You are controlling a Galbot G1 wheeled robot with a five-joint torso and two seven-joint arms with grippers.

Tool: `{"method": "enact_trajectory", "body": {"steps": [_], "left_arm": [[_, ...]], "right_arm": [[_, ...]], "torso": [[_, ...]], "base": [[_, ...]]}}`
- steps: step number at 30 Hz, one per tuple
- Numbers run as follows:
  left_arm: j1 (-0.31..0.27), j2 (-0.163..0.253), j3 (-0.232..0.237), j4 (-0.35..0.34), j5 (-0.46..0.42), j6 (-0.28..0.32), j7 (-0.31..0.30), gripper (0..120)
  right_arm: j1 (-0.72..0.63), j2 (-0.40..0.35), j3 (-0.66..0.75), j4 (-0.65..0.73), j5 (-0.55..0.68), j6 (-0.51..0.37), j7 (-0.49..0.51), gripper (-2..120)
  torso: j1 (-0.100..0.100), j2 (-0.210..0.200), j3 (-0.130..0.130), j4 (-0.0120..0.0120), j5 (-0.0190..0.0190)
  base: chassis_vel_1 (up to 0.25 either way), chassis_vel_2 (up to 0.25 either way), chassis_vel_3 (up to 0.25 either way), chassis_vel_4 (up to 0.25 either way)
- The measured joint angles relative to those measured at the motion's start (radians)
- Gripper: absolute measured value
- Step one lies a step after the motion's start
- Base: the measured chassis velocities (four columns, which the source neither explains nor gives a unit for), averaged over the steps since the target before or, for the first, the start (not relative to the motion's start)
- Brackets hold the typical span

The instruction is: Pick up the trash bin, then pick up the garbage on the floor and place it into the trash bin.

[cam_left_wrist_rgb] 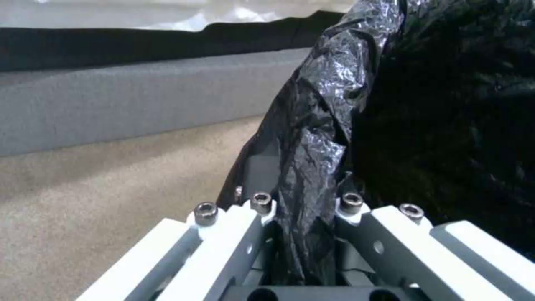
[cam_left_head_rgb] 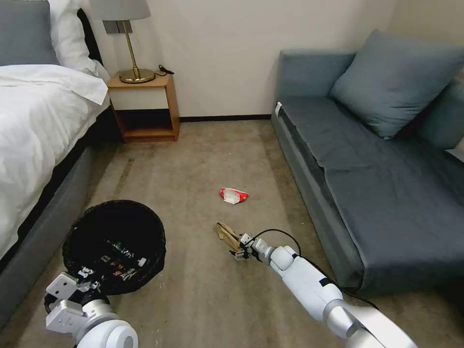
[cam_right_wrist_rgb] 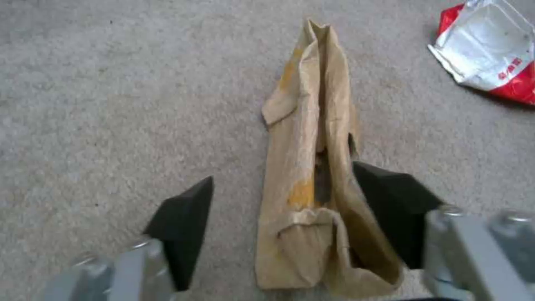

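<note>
Left pincer [cam_left_wrist_rgb: 304,234] is clenched on the black-bag rim of the trash bin [cam_left_head_rgb: 114,245], which sits low at robot's left beside the bed [cam_left_head_rgb: 38,125], w/ some litter already inside. Right pincer [cam_right_wrist_rgb: 295,209] is down at the carpet [cam_left_head_rgb: 193,159], spread wide around the brown paper bag [cam_right_wrist_rgb: 315,175], one pad touching it, other apart. Red-and-white packet [cam_left_head_rgb: 234,195] lies on floor just beyond, near the sofa [cam_left_head_rgb: 377,169].

Trash bin [cam_left_head_rgb: 114,244] body hidden under black liner. Items inside too small to tell. Red-and-white packet [cam_right_wrist_rgb: 490,54] cut by edge.
</note>
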Motion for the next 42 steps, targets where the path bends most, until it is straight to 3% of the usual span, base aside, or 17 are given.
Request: {"method": "enact_trajectory", "body": {"steps": [10, 15, 18, 34, 37, 41, 42], "left_arm": [[0.007, 0.0, 0.001, -0.011, 0.0, -0.001, -0.002, 0], [0.01, -0.001, 0.001, -0.013, 0.0, -0.002, -0.002, 0], [0.011, -0.001, 0.001, -0.015, 0.0, -0.002, -0.003, 0], [0.011, -0.002, 0.005, -0.018, 0.002, -0.003, -0.005, 0], [0.011, -0.002, 0.006, -0.018, 0.002, -0.003, -0.005, 0], [0.012, -0.001, 0.006, -0.017, 0.002, -0.003, -0.005, 0], [0.012, -0.001, 0.006, -0.017, 0.002, -0.003, -0.005, 0]], "right_arm": [[-0.01, -0.006, 0.01, 0.004, 0.0, 0.009, 0.001, 26], [-0.019, -0.008, 0.013, 0.007, -0.001, 0.016, 0.003, 10], [-0.021, -0.009, 0.013, 0.008, -0.002, 0.018, 0.004, 6], [-0.02, -0.009, 0.015, 0.001, -0.004, 0.028, 0.025, 6], [-0.02, -0.009, 0.014, -0.003, -0.005, 0.028, 0.031, 11], [-0.015, -0.007, 0.015, -0.017, -0.014, 0.027, 0.041, 30], [-0.015, -0.007, 0.015, -0.017, -0.014, 0.027, 0.041, 30]], "torso": [[0.0, 0.0, 0.0, 0.0, -0.0001], [0.0, 0.0, 0.0, 0.0, 0.0], [0.0, 0.0, 0.0, 0.0, 0.0], [0.0, 0.0, 0.0, 0.0, -0.0001], [0.0, 0.0, 0.0, 0.0, -0.0001], [0.0, 0.0, 0.0, 0.0, 0.0], [0.0, 0.0, 0.0, 0.0, 0.0]], "base": [[0.0, 0.0, 0.0, 0.0], [0.0, 0.0, 0.0, 0.0], [0.0, 0.0, 0.0, 0.0], [0.0, 0.0, 0.0, 0.0], [0.0, 0.0, 0.0, 0.0], [0.0, 0.0, 0.0, 0.0], [0.0, 0.0, 0.0, 0.0]]}}
